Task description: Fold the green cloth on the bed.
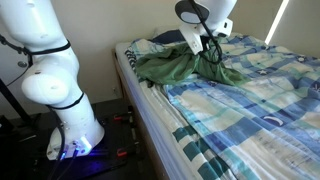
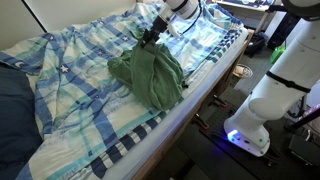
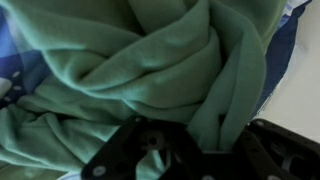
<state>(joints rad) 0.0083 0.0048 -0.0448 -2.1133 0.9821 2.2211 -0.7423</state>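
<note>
Rumpled green cloth heaped on the bed near its edge, one fold drawn up and pinched between the jaws, jaws clenched on that fold in the wrist view, dark navy pillow well apart, white robot base beside the bed

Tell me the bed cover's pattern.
The wide fabric bed cover: light blue, white and green plaid, clearest in an exterior view.

A wide bed wore a plaid cover of light blue, white and green squares. A rumpled olive green cloth lay bunched on it near one side edge. A dark navy pillow rested at one end.
</note>
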